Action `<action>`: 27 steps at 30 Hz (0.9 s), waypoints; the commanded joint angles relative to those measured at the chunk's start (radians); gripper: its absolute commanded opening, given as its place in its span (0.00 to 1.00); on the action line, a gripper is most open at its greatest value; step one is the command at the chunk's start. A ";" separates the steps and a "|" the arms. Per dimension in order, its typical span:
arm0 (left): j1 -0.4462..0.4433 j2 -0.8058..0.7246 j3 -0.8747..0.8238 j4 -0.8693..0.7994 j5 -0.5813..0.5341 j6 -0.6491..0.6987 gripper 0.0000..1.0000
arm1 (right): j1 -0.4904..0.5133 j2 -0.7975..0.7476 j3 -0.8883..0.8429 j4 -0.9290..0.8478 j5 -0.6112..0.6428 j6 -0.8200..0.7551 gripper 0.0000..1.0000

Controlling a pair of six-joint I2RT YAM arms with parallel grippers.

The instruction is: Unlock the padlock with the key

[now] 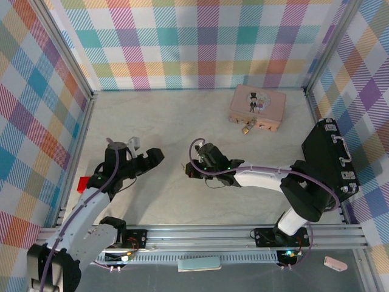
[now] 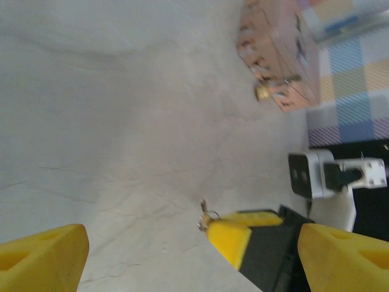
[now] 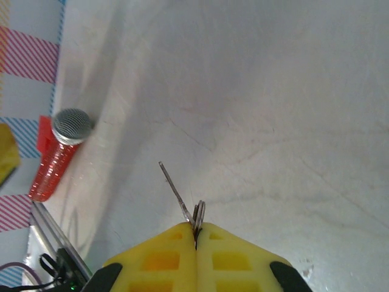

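Brass-coloured and tiny, the padlock (image 1: pixel 247 128) sits against the front face of a pink tin (image 1: pixel 257 103) at the far right of the pale tabletop (image 1: pixel 164 115). Whether its thin shackle is hooked through anything on the tin cannot be told. From the left wrist it is a small, blurred gold spot touching the tin's edge.

The key (image 3: pixel 175 188) is held by the right jaws near the middle of the tabletop, well apart from the padlock. Their yellow pads (image 3: pixel 164 261) are pressed flat together, pinching the key's head. The thin silvery blade sticks out past the tips, tilted to the left in the right wrist view, with a small wire ring (image 3: pixel 199 214) beside it.

The left jaws stand wide with nothing between them, one yellow pad (image 2: pixel 42 261) in each lower corner of the left wrist view. They point towards the right jaws and the key, near them but not touching.

A red cylinder with a grey mesh cap (image 3: pixel 55 155) lies by the left wall.
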 commanded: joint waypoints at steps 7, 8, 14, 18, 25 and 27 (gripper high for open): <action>-0.110 0.136 0.062 0.223 0.034 -0.037 0.84 | -0.112 0.015 -0.109 0.432 -0.205 0.103 0.00; -0.113 0.148 0.061 0.240 0.027 -0.046 0.83 | -0.117 0.021 -0.110 0.463 -0.215 0.107 0.00; -0.123 0.225 0.068 0.361 0.045 -0.122 0.78 | -0.125 0.027 -0.109 0.494 -0.257 0.118 0.00; -0.124 0.259 0.080 0.390 0.058 -0.134 0.74 | -0.126 -0.002 -0.129 0.519 -0.266 0.120 0.00; -0.133 0.271 0.093 0.433 0.097 -0.139 0.68 | -0.127 -0.026 -0.110 0.491 -0.308 0.104 0.00; -0.138 0.273 0.093 0.434 0.102 -0.137 0.65 | -0.126 -0.026 -0.109 0.501 -0.317 0.112 0.00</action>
